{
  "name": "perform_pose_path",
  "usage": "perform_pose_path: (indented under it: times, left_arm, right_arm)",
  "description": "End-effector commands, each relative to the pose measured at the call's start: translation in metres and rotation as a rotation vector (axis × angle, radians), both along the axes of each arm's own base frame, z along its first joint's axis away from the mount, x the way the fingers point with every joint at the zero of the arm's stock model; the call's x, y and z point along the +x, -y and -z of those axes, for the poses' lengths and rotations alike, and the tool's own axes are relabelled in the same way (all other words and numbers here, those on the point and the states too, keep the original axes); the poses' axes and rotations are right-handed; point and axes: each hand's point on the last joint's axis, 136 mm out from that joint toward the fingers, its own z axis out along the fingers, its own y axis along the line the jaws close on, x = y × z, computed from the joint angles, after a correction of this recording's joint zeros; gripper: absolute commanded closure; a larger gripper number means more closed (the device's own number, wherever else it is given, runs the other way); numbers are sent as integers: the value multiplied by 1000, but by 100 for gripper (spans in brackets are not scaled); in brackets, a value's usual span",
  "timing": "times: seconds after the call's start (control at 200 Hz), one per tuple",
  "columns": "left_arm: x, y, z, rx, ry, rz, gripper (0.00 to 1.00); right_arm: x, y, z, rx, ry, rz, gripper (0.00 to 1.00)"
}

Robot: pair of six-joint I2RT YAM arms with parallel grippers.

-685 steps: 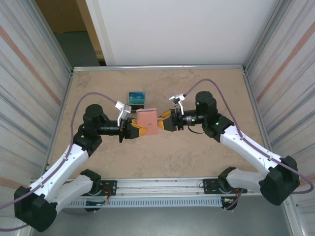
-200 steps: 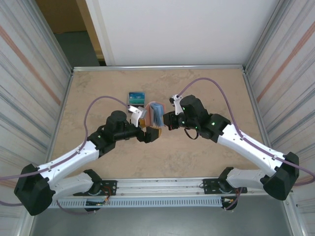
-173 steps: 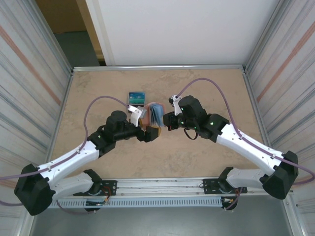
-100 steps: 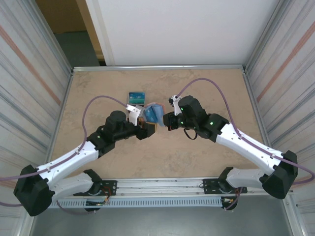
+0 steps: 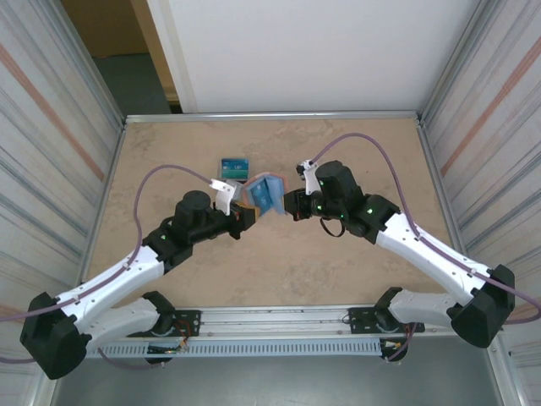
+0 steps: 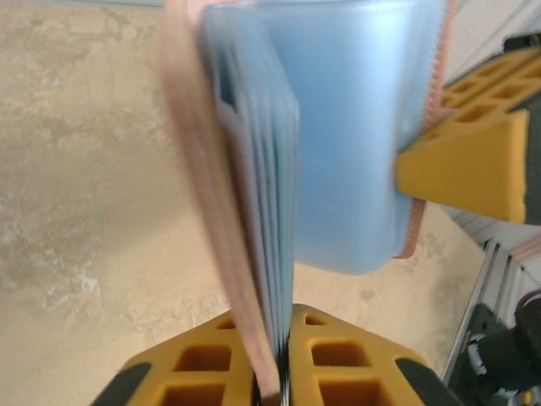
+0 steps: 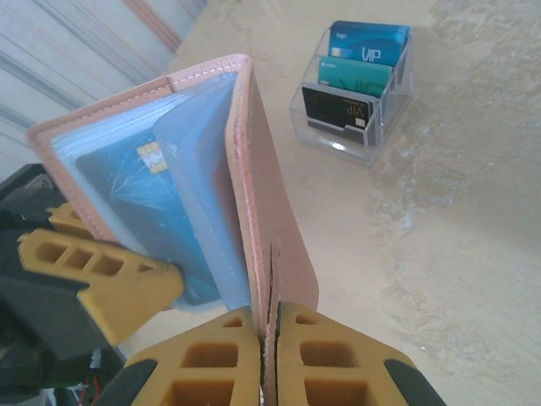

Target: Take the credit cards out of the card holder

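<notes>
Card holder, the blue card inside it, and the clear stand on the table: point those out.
card holder [image 7: 275,211]: right wrist view, pink outer cover.
blue card [image 7: 127,211]: right wrist view, its face below the chip.
clear stand [image 7: 342,145]: right wrist view, front wall.

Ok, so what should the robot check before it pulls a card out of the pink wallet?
1. Salmon-pink bifold card holder is open: ok, its light blue plastic sleeves are fanned out.
2. Left gripper shut on one cover and some sleeves: ok.
3. Right gripper shut on the other cover: ok.
4. Blue plastic credit card visible in a sleeve: ok.
5. A free gripper to pull the card: not ok, both are holding.
6. How many cards are inside: cannot tell.
</notes>
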Motion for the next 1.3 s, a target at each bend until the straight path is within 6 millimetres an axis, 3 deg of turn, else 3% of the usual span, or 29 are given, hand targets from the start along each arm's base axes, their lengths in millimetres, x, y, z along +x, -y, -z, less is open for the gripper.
perform_pose_path:
  times: [0.0, 0.215, 0.396, 0.737, 0.977, 1.293]
  left_arm:
    - [-1, -2, -9, -9, 25, 5, 97]
    - [-5, 0, -13, -22, 22, 25, 100]
    - [-10, 2, -20, -49, 20, 54, 100]
    - [-27, 0, -33, -136, -17, 127, 100]
    - [-30, -11, -34, -191, -59, 129, 100]
    - [-34, -16, -32, -187, -82, 134, 100]
  right_arm:
    - [-8, -8, -19, 102, 12, -59, 94]
    - [-12, -1, -20, 90, 31, -64, 60]
    - [-13, 4, -15, 54, 44, -70, 42]
    - [9, 24, 8, -34, 25, 50, 42]
    - [23, 53, 29, -61, -32, 161, 45]
    - [35, 109, 44, -121, -75, 377, 41]
